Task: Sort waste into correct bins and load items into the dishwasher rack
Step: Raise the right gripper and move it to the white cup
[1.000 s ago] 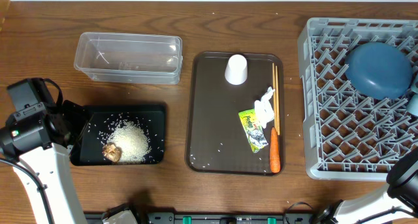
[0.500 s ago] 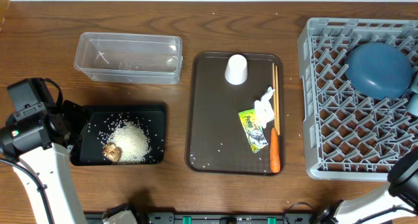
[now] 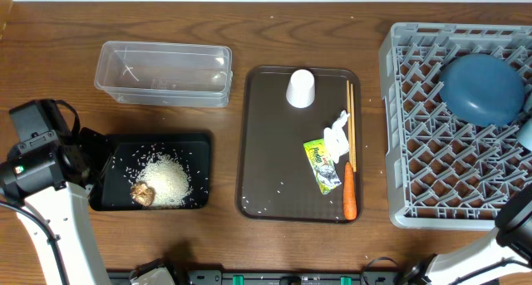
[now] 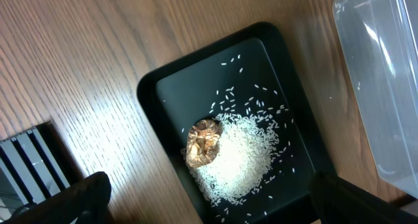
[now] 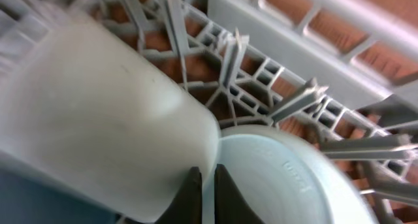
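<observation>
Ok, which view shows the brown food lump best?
Left wrist: the brown food lump is large and sharp, against the white rice in the black tray. Overhead shows it tiny; right wrist misses it.

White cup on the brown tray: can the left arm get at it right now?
Probably yes. The left gripper hangs open and empty above the black tray; the white cup stands alone at the brown tray's far end, nothing crowding it. Reach itself is unclear.
</observation>
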`<state>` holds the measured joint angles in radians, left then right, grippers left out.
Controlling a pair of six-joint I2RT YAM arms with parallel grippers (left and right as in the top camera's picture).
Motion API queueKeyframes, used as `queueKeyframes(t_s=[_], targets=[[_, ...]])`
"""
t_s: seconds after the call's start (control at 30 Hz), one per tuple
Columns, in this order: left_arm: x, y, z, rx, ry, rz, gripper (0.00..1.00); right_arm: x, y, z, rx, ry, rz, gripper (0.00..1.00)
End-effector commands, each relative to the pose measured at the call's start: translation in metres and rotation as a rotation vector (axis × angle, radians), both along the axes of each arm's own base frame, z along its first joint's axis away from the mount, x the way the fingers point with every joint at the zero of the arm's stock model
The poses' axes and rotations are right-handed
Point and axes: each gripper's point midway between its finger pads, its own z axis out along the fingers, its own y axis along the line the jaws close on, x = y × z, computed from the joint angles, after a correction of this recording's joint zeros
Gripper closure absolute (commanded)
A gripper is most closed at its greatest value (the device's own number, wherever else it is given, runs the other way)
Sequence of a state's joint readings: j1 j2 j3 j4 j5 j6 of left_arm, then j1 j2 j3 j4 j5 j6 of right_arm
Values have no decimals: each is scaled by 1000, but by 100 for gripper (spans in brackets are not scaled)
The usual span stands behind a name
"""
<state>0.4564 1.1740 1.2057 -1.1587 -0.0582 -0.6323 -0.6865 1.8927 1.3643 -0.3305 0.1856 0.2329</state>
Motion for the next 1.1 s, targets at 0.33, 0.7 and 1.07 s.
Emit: queueKeyframes(t_s=[0.33,0.7,1.07], targets=[[-2,1,-1,-4,5,15,2,23,13,171,-143,-340,114,87],[-2,1,-2,-4,6,15,2,74,79,148,6,-370,356,81],[-2,1,-2,-4,6,15,2,139,308,150,195,-408,942,29]])
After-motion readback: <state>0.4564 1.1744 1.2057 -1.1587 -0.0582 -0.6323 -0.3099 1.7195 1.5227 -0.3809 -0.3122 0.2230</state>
